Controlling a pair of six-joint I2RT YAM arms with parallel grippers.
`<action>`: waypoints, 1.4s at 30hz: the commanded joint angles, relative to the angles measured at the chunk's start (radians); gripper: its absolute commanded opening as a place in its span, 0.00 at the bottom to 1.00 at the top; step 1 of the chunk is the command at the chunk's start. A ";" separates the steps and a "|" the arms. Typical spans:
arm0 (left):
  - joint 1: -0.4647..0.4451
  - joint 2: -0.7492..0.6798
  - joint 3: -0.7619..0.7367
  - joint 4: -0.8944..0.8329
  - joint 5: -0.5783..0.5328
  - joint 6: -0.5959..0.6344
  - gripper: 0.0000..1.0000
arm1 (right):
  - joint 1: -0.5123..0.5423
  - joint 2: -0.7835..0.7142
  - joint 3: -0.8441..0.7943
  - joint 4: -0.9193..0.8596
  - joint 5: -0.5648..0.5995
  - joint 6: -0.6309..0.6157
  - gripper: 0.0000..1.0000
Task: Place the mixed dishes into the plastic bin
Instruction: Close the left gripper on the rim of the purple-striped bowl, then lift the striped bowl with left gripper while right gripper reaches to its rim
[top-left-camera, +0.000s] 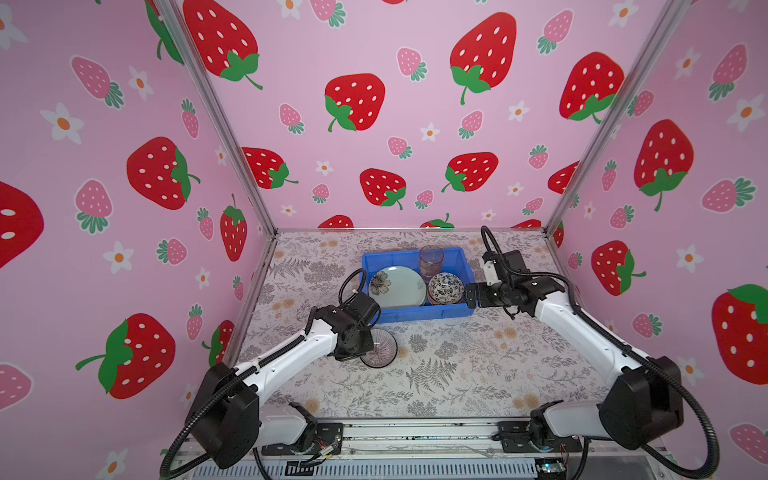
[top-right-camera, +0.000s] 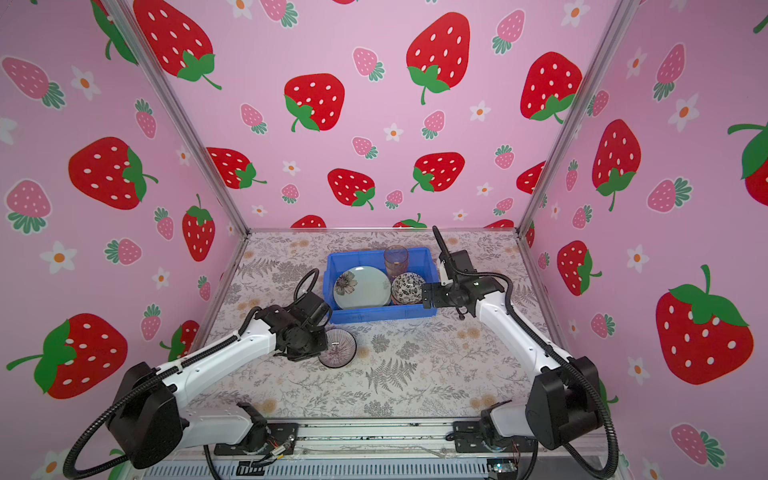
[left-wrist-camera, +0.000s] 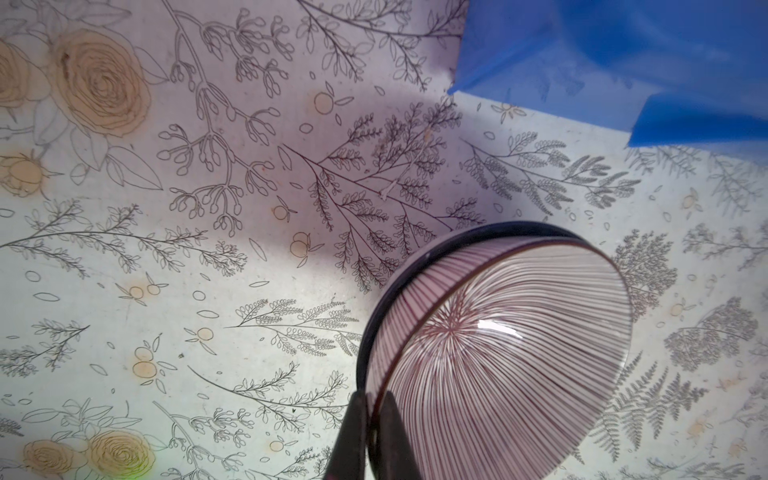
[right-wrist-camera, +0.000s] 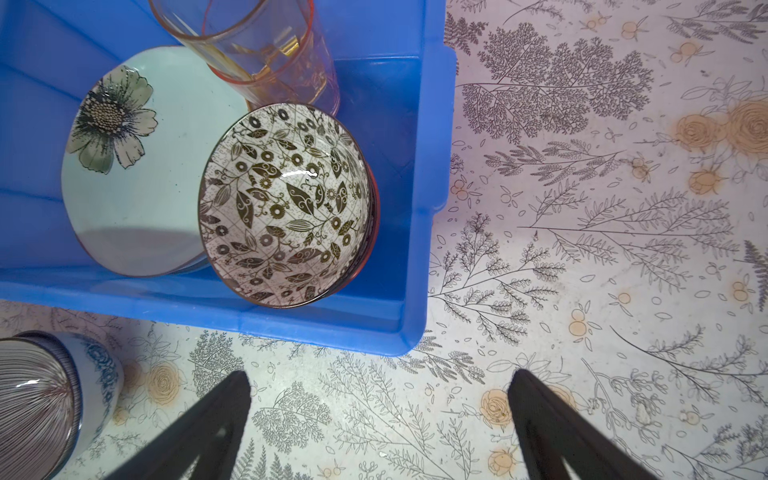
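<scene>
Striped bowl (top-left-camera: 380, 352) being gripped beside the bin (top-left-camera: 415, 316)
On the table (top-left-camera: 478, 374), the bin is holding a plate (top-left-camera: 401, 289), floral bowl (top-left-camera: 445, 286) and tumbler (top-left-camera: 431, 259), the striped bowl sitting just in front. The left gripper (left-wrist-camera: 368, 432) is pinching its rim; the right gripper (right-wrist-camera: 380, 376) is hovering beside the bin, fingers wide.

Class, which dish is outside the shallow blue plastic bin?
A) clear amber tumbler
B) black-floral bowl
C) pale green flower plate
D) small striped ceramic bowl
D: the small striped ceramic bowl is in front of the bin, its rim pinched by the left gripper.
</scene>
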 joint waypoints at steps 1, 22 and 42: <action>-0.003 -0.032 0.034 -0.021 -0.013 -0.007 0.00 | -0.007 -0.030 0.025 -0.018 -0.026 0.006 0.99; -0.003 -0.109 0.059 0.015 0.059 -0.028 0.00 | 0.101 -0.013 0.021 0.033 -0.189 0.065 0.99; -0.004 -0.134 0.096 0.015 0.048 -0.042 0.00 | 0.484 0.195 0.126 0.119 -0.111 0.171 0.93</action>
